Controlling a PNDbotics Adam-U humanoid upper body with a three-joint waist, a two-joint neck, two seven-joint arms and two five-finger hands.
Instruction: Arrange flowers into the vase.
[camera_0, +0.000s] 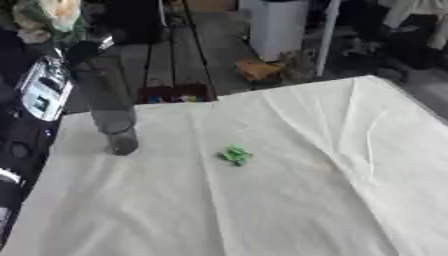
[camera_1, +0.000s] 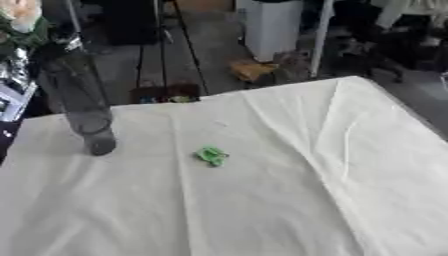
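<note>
vase: your tall clear glass vase (camera_0: 105, 107) stands on the white tablecloth (camera_0: 289, 200) near the table's far left corner, leaning in the view, its base resting on the cloth.
flower: a pale cream bloom with green leaves (camera_0: 54, 15) shows at the top left, above the vase's mouth; whether its stem sits inside the vase you cannot tell.
left hand: your left arm (camera_0: 26, 115) comes in along the left edge, black with a silver panel; the hand itself is lost in the dark shapes by the vase's top, so you cannot tell how its fingers stand.
right hand: it shows in neither view.
green scrap: a small crumpled green piece (camera_0: 235, 155) lies on the cloth to the right of the vase's base, apart from it.
tablecloth: creased, with folds running toward the far right corner.
</note>
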